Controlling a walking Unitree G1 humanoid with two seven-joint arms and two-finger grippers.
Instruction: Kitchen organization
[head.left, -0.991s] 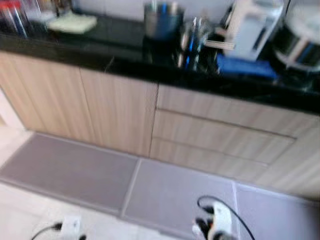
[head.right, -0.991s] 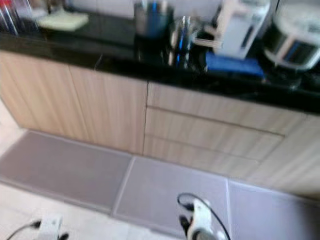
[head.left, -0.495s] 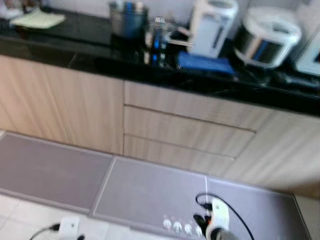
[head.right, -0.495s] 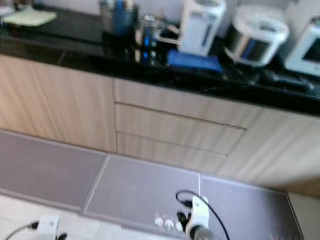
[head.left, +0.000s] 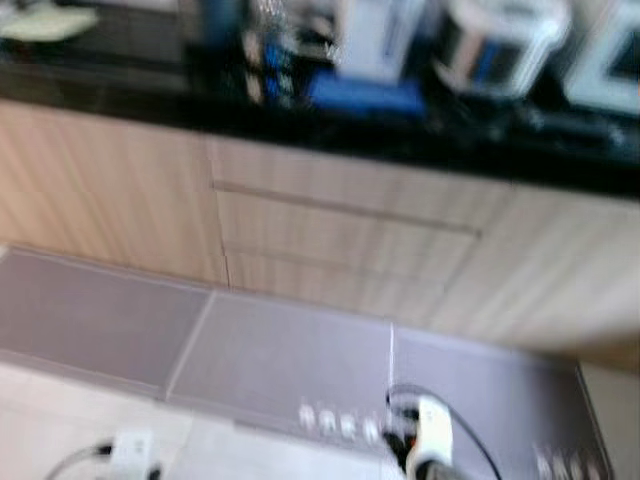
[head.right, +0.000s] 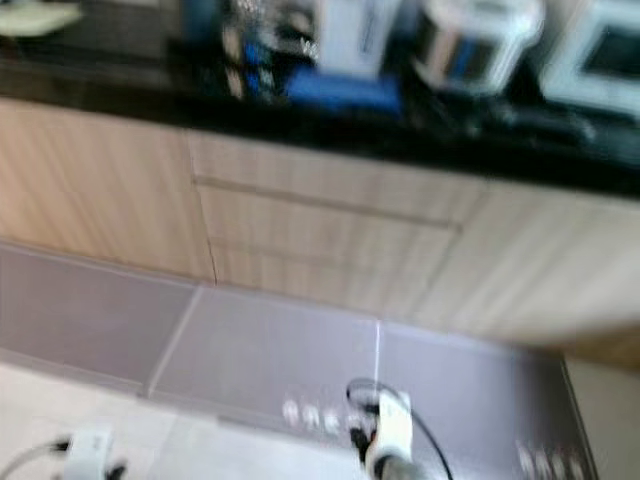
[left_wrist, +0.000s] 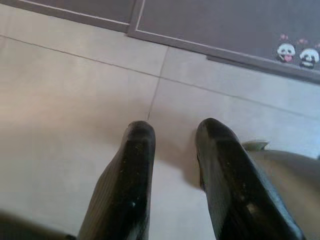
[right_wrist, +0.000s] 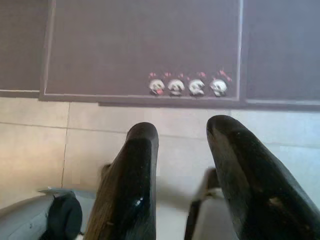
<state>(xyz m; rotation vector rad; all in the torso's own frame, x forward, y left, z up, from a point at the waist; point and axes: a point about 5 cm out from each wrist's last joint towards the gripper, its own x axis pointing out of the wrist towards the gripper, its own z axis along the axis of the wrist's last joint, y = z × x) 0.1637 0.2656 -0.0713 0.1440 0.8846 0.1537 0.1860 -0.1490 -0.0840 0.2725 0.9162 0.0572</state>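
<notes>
A black countertop runs across the top of the blurred eye views. On it lie a blue cloth and a cream cloth, beside a white kettle, a silver rice cooker and a white appliance. My left gripper hangs open over pale floor tiles with nothing between its fingers. My right gripper also hangs open, above the edge of a grey mat. Neither is near the counter.
Light wood drawers and cabinet doors sit under the counter. Grey mats printed with small pandas line the floor before them. My right wrist, with its cable, shows at the bottom edge.
The camera has swung to the right and the picture is blurrier: the counter items have slid left and up, and the white appliance has come in. Both arms still hang.
</notes>
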